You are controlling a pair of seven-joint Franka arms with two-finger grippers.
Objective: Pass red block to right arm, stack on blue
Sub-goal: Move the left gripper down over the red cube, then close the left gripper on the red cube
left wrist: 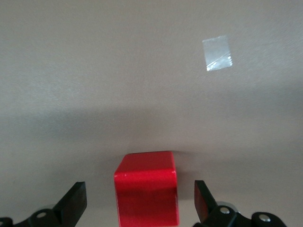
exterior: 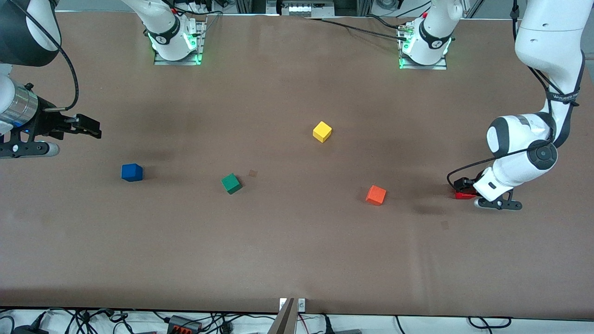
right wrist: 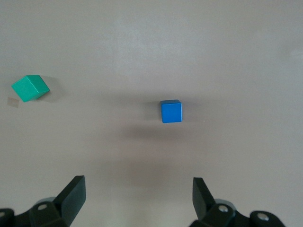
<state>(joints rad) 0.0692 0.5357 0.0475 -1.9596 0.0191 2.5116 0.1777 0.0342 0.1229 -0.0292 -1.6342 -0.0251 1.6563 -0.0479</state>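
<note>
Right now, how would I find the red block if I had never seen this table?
Look at the left arm's end of the brown table. The left gripper is low there, and the red block sits on the table between its open fingers. It is deeper red than the orange block nearby.

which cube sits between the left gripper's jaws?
The red block, at the left arm's end of the table; the left gripper straddles it, jaws open. The other cubes lie away from it.
</note>
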